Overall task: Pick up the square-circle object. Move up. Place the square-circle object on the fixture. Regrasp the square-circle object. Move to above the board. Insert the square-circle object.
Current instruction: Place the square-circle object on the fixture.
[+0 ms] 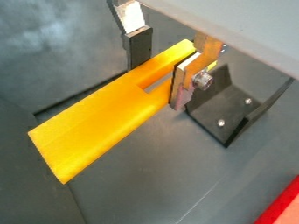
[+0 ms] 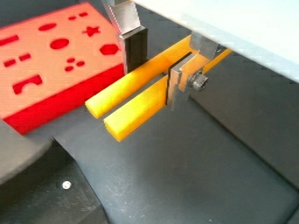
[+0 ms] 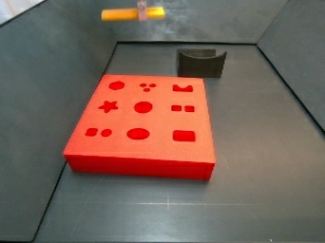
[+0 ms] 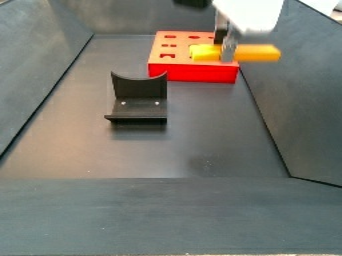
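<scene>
Aloft, end effector (image 2: 158,68) pinching square-circle object (image 2: 138,98), orange end plainly visible, fixture (image 4: 135,98) below.

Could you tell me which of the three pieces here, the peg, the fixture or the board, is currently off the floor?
The square-circle object: the gripper holds it aloft, while the fixture and board rest on the floor.

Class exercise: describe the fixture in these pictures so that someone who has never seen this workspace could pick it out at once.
Start from the big red board with shaped cutouts lying on the dark floor. Beside it, apart from it, stands the fixture: a small, near-black bracket on a base plate. Unlike the board it is dark, and unlike the yellow square-circle object, held in the air by the gripper, it rests on the floor.
</scene>
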